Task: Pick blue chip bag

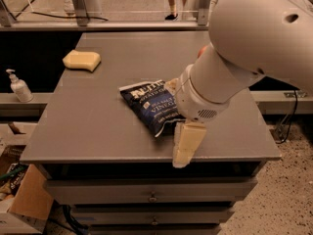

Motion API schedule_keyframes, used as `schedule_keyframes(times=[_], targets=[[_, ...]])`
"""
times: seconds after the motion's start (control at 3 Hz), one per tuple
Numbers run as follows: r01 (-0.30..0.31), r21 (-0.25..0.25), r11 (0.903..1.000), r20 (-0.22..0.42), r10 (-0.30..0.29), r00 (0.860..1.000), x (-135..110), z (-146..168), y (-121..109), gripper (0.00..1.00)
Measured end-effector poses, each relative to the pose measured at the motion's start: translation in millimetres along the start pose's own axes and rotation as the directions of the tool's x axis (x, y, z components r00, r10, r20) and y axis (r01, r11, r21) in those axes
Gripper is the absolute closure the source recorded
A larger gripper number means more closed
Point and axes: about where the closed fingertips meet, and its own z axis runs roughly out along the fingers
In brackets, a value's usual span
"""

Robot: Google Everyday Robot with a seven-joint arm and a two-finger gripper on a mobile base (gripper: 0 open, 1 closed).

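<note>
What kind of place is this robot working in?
Probably a lab or workshop: a grey drawer cabinet, a white pump bottle on a side ledge, a cardboard box below. The gripper hangs open at the crinkly navy-blue chip bag.

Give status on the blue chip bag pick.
Done: gripper is at the right edge of the blue chip bag, low over the table. In hand: lining up, fingers open, nothing gripped. Left: close on the bag and lift; it lies flat on the table.
</note>
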Motion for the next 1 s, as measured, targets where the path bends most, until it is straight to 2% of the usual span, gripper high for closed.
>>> schedule_keyframes(times=[0.33, 0.67, 1.0], targets=[[0.002, 0.007, 1.0000, -0.001, -0.002, 1.000, -0.2, -1.2, 0.6, 0.00], [0.012, 0.049, 0.9987, 0.023, -0.014, 1.000, 3.6, 3.8, -9.5, 0.00], [0.041, 0.104, 0.9937, 0.043, -0.046, 0.998, -1.8, 12.1, -33.5, 0.00]])
